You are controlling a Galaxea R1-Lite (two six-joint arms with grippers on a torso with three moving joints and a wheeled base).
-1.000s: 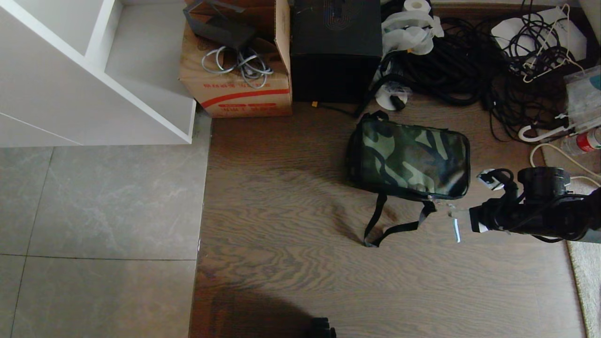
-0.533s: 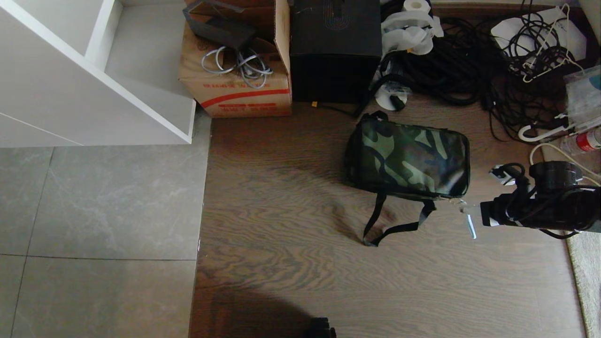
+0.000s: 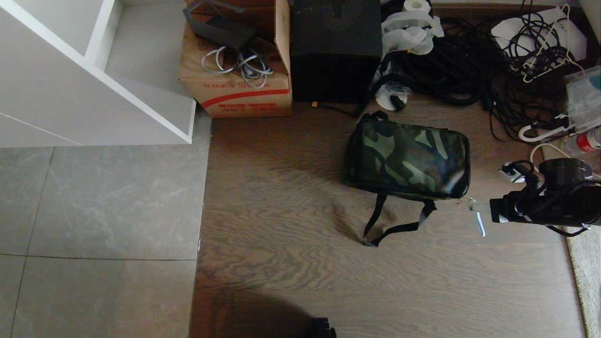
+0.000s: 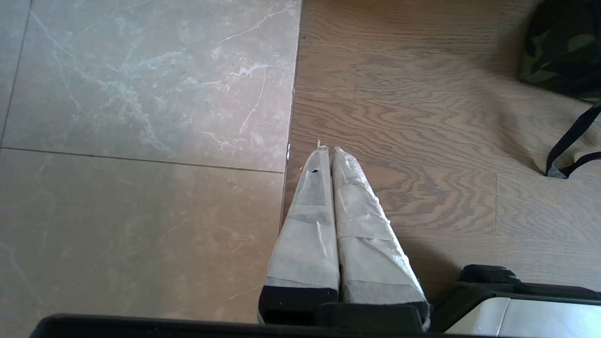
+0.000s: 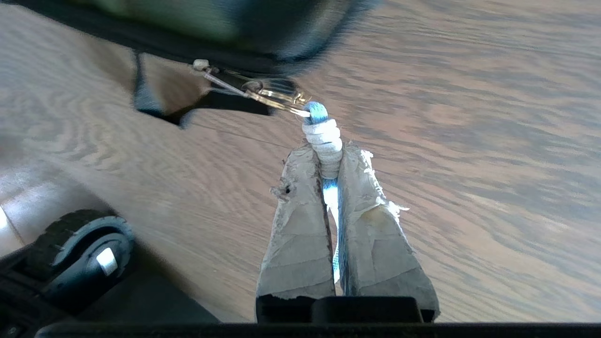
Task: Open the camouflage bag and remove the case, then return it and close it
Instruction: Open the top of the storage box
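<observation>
The camouflage bag (image 3: 408,157) lies flat on the wooden floor with its flap down and its black strap (image 3: 389,225) trailing toward me. Just past the bag's near right corner, my right gripper (image 3: 488,217) is shut on the zipper's taped blue-and-white pull tag (image 5: 321,134). The tag runs by a metal ring (image 5: 277,96) to the bag's edge (image 5: 211,19), and the right gripper (image 5: 326,150) pinches it at the fingertips. My left gripper (image 4: 327,150) is parked and shut, holding nothing, above the seam between tile and wood. The case is hidden.
Behind the bag stand a brown carton (image 3: 235,70) and a tall black box (image 3: 335,51). A heap of black cables (image 3: 469,56) fills the back right. A white shelf unit (image 3: 94,80) is at the far left, a rug edge (image 3: 587,281) at the right.
My right gripper has moved to the right with the pull tag in it, and the tag now sits past the bag's near right corner. The bag and left arm have stayed put.
</observation>
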